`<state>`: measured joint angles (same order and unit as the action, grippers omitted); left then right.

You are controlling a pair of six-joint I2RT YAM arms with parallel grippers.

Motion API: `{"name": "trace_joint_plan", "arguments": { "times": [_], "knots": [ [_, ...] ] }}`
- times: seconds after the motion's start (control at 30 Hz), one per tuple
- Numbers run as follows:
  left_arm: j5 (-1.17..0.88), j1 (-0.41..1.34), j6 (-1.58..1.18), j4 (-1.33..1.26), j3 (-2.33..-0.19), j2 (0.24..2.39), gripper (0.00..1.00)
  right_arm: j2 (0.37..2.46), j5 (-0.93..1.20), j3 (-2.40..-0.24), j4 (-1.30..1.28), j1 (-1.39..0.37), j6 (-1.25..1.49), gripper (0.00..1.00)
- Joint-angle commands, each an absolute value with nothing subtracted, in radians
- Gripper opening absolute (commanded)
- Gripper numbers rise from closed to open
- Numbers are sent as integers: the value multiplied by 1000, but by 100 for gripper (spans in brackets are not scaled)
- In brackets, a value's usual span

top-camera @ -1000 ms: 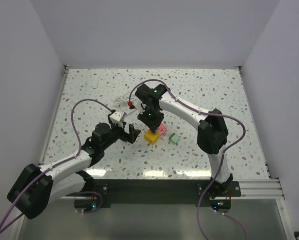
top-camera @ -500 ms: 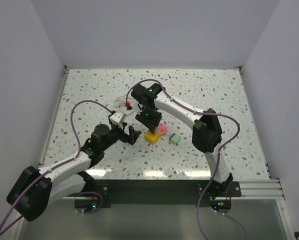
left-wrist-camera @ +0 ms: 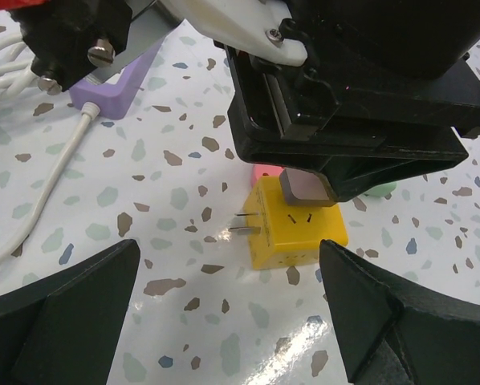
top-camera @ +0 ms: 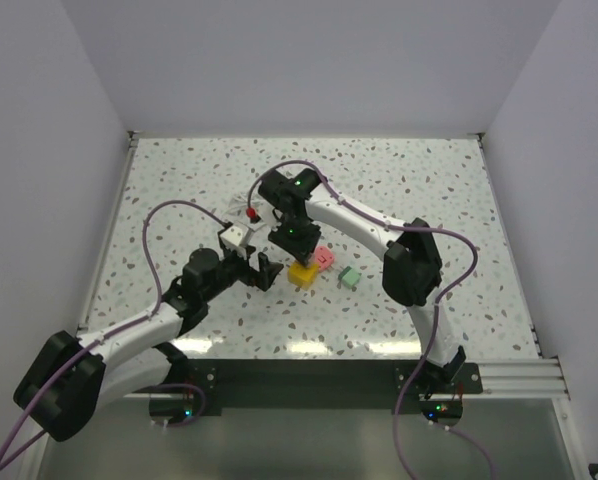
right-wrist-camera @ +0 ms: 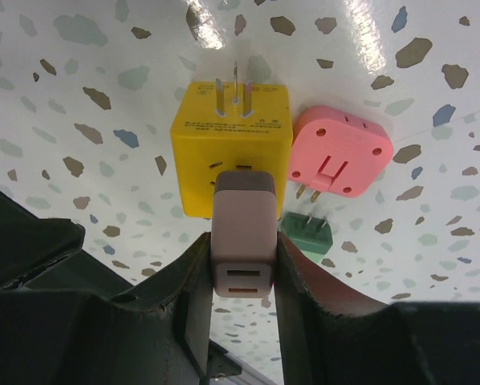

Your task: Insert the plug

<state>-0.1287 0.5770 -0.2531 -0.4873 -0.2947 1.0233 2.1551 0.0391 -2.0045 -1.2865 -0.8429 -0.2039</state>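
1. Centrally, a grey plug [right-wrist-camera: 242, 228] hangs upright just over the yellow socket block [right-wrist-camera: 196, 152], lined up with its slots for pushing in.
2. Right gripper [right-wrist-camera: 242, 245] jaws clamp the plug's sides, steadying it.
3. Left gripper [left-wrist-camera: 228, 313], at eight o'clock, jaws apart, holds nothing.

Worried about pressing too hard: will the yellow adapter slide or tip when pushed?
Likely won't tip: the yellow adapter is a squat cube resting flat. It may skid: the tabletop looks glossy and the left end effector stands open, clear of it.
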Motion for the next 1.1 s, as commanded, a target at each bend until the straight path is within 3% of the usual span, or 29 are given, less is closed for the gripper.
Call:
{"name": "trace_joint_plan", "arguments": {
  "times": [0.0, 0.73, 1.07],
  "knots": [
    [-150, 571, -268, -540, -293, 1028, 100, 2220, 83, -1970, -1187, -859, -253, 0],
    [-176, 572, -265, -543, -295, 1035, 100, 2318, 95, -1950, -1178, -891, -313, 0],
    [-183, 571, -265, -543, -295, 1037, 100, 2296, 80, -1827, -1132, -905, -296, 0]
  ]
}}
